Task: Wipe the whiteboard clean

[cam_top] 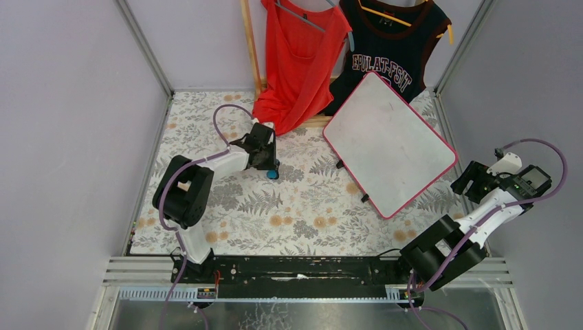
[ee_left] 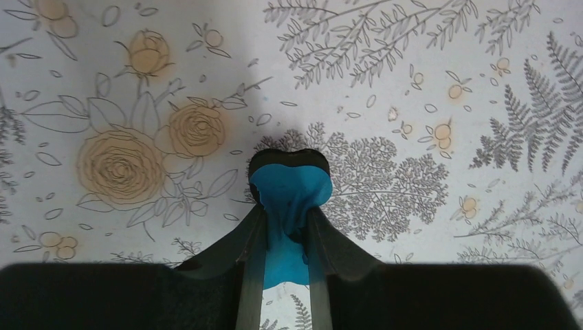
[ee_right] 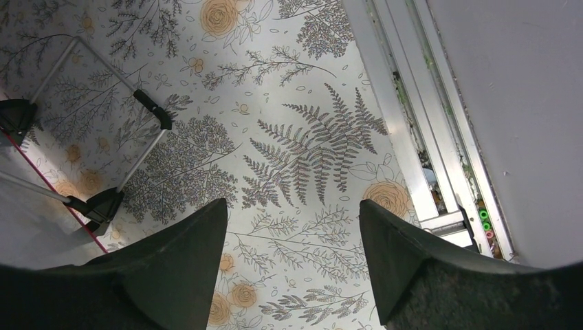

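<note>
Whiteboard [cam_top: 388, 141] by right table [cam_top: 289, 220] edge — eraser [ee_left: 289, 189] in left claw [ee_left: 287, 210]

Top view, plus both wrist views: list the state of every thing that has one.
whiteboard: no writing visible, only faint grey smudges.
left gripper: shut on the blue eraser.
blue eraser: pinched in the left gripper, away from the whiteboard.
right gripper: open, empty.
red top: hanging on a hanger.
black jersey: hanging on a hanger.

The left arm [cam_top: 206, 165] reaches forward, its claw [ee_left: 287, 207] closed on a blue block [ee_left: 289, 182]; the right claw [ee_right: 292, 216] hangs with jaws apart.
</note>
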{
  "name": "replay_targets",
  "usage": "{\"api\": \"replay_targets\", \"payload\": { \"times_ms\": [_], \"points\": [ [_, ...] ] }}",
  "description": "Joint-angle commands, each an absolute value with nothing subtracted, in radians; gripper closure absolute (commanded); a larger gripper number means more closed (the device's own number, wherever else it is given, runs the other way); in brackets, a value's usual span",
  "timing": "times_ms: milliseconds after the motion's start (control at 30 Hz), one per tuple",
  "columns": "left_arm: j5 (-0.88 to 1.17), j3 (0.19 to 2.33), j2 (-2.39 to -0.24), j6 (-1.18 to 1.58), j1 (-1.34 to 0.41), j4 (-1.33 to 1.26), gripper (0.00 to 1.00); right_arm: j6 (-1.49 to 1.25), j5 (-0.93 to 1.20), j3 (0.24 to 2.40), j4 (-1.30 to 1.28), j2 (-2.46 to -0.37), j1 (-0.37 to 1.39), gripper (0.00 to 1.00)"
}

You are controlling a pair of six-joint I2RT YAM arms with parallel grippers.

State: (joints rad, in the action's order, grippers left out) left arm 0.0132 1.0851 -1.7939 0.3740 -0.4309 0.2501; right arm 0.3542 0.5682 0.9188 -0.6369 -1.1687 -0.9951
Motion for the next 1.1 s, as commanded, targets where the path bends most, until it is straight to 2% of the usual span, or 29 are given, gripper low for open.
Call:
{"api": "replay_targets", "payload": {
  "times_ms": [0,167,233,400,433,467,700,800,833,867,900,967,1033,1067],
  "points": [
    [0.118,1.105,-1.772,0.373,-0.429,0.278,0.91,0.347,0.59,0.922,-0.612,-1.16,-0.998,0.24],
    [0.129,1.114,-1.776,0.377,-0.431,0.275,0.8,0.352,0.603,0.925,-0.618,-1.154,-0.998,0.24],
    [0.143,1.112,-1.769,0.384,-0.43,0.261,0.61,0.355,0.607,0.924,-0.619,-1.151,-0.998,0.24],
    [0.134,1.107,-1.719,0.396,-0.431,0.236,0.56,0.362,0.618,0.922,-0.624,-1.153,-0.998,0.24],
    [0.128,1.108,-1.708,0.396,-0.431,0.236,0.49,0.362,0.62,0.922,-0.625,-1.155,-0.998,0.24],
    [0.116,1.109,-1.696,0.396,-0.43,0.236,0.46,0.363,0.624,0.922,-0.626,-1.155,-0.998,0.24],
    [0.018,1.044,-1.547,0.39,-0.431,0.155,0.44,0.368,0.649,0.922,-0.629,-1.15,-0.997,0.24],
    [-0.033,1.027,-1.499,0.381,-0.43,0.134,0.39,0.375,0.661,0.922,-0.635,-1.15,-0.998,0.24],
    [-0.051,1.026,-1.489,0.38,-0.43,0.135,0.26,0.378,0.667,0.923,-0.636,-1.148,-0.998,0.24],
    [-0.061,1.028,-1.482,0.378,-0.428,0.138,0.06,0.381,0.671,0.921,-0.636,-1.146,-0.998,0.23],
    [-0.064,1.029,-1.478,0.377,-0.428,0.141,0.01,0.385,0.675,0.92,-0.638,-1.145,-0.999,0.22],
    [-0.064,1.032,-1.475,0.378,-0.428,0.145,0.0,0.394,0.688,0.917,-0.645,-1.142,-0.999,0.18],
    [-0.061,1.029,-1.476,0.381,-0.428,0.146,0.0,0.4,0.697,0.912,-0.647,-1.137,-0.998,0.03],
    [-0.061,1.026,-1.477,0.382,-0.428,0.145,0.0,0.401,0.699,0.911,-0.649,-1.135,-0.998,0.0]
  ]
}}
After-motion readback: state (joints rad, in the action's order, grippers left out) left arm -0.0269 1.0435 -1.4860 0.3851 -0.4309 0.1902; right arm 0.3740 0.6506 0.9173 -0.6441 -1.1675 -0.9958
